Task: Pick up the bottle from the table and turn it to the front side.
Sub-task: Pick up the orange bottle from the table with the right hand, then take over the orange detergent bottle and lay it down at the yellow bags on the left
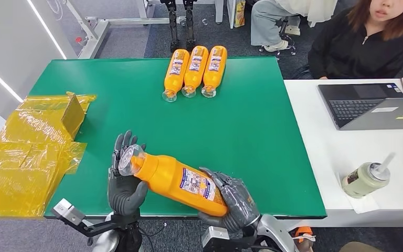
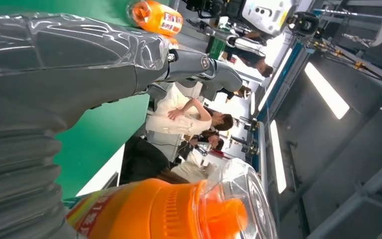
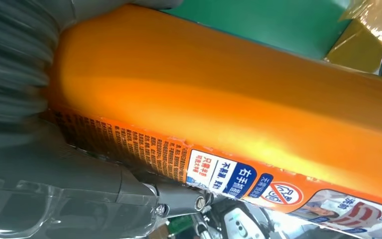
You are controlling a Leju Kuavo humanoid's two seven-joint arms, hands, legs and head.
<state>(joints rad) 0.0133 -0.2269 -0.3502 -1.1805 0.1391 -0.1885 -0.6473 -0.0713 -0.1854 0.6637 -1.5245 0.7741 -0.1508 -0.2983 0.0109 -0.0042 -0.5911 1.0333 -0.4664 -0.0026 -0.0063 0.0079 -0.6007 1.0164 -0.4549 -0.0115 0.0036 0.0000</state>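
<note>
An orange bottle (image 1: pixel 181 181) with a clear cap and a white-and-blue label is held lying sideways above the front edge of the green table (image 1: pixel 252 131), cap end toward the left. My right hand (image 1: pixel 236 202) grips its bottom end, fingers wrapped around the body. My left hand (image 1: pixel 125 184) sits under the cap end with its fingers spread upward behind the cap, not closed round it. The left wrist view shows the cap and neck (image 2: pixel 204 209) close by, the thumb (image 2: pixel 194 64) standing well apart. The right wrist view shows the bottle's side and label (image 3: pixel 229 114).
Three more orange bottles (image 1: pixel 194 71) lie side by side at the table's far edge. Yellow plastic wrapping and a box (image 1: pixel 31 152) cover the left end. On the white desk (image 1: pixel 320 152) to the right are a laptop (image 1: pixel 372 105) and a cup (image 1: pixel 364 178); a person (image 1: pixel 367 42) sits behind it.
</note>
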